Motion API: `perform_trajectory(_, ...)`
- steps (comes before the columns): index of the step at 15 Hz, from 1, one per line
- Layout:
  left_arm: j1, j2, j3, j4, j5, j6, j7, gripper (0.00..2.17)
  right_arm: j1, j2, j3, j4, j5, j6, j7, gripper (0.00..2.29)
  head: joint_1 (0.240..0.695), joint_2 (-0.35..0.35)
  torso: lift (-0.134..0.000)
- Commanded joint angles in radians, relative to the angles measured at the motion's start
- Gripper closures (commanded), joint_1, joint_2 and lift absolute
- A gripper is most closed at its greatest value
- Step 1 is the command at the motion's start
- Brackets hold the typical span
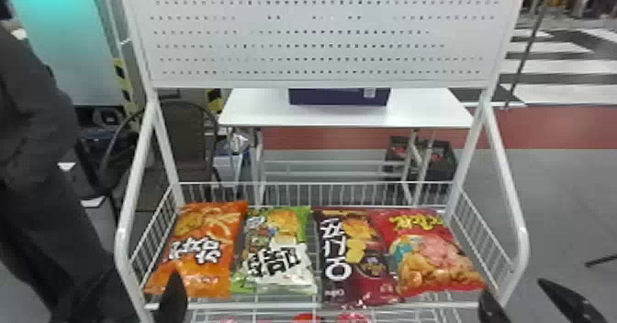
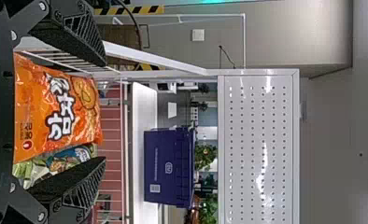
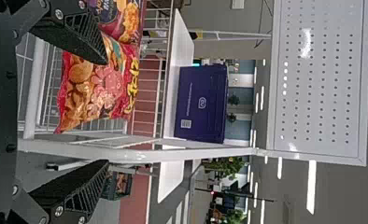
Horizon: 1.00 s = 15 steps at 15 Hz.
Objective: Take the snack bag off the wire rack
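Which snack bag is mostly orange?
The leftmost bag on the wire rack. Rightward lie a green-and-white bag, a dark maroon bag and a red bag.

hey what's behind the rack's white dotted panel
A dark blue box on a white table. In the head view, the panel covers the box's upper part and whatever is beyond.

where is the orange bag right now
In the head view, the orange bag lies at the left end of the rack, left of the green bag, with one of the left fingers overlapping its near edge in that view.
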<state>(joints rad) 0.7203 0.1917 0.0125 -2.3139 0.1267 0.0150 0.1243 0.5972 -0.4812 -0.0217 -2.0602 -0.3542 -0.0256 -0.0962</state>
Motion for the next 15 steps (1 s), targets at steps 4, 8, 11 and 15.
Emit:
perform_trajectory(4,0.001,0.006,-0.013,0.002,-0.010,0.003,0.002,0.19,-0.324,0.076,0.201,0.218,0.063,0.080,0.000,0.15,0.499,0.000,0.000)
perform_trajectory(8,-0.007,0.015,-0.013,0.010,-0.007,0.006,0.005,0.19,-0.554,0.136,0.307,0.422,0.097,0.151,-0.008,0.15,0.499,0.000,0.000)
perform_trajectory(11,-0.021,0.021,-0.011,0.022,-0.001,0.012,0.005,0.19,-0.620,0.150,0.316,0.529,0.109,0.151,-0.013,0.15,0.499,0.000,0.000)
perform_trajectory(15,-0.045,0.017,-0.016,0.042,-0.002,0.036,0.008,0.19,-0.642,0.151,0.312,0.568,0.098,0.181,-0.030,0.22,0.499,0.000,0.000)
